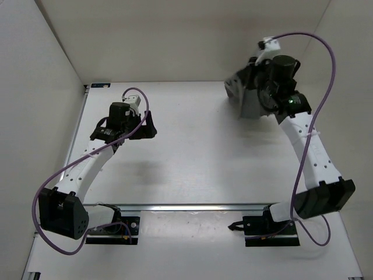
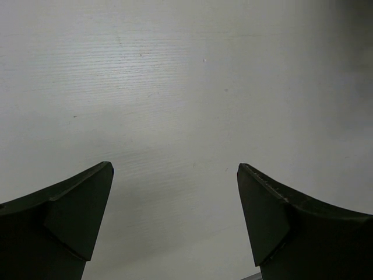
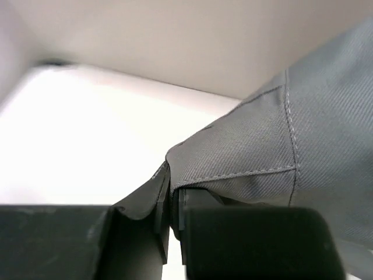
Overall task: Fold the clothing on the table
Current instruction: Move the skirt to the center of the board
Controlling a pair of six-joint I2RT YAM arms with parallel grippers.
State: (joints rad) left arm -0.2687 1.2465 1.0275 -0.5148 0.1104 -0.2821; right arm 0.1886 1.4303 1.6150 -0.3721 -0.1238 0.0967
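Observation:
The grey clothing (image 1: 247, 105) hangs from my right gripper above the far right of the table (image 1: 192, 157), partly hidden under my right wrist. In the right wrist view a stitched hem corner of the clothing (image 3: 280, 146) is pinched between the fingers of my right gripper (image 3: 173, 192), which is shut on it, with the bright table (image 3: 76, 134) below. My left gripper (image 1: 125, 135) hovers over the left part of the table, far from the garment. Seen from its own wrist, the left gripper (image 2: 175, 169) is open with only bare table (image 2: 175, 87) between its fingers.
White walls close in the table at the back (image 1: 175, 35) and on both sides. A metal rail (image 1: 192, 207) runs across the near edge between the two arm bases. Purple cables (image 1: 332, 70) loop off both arms.

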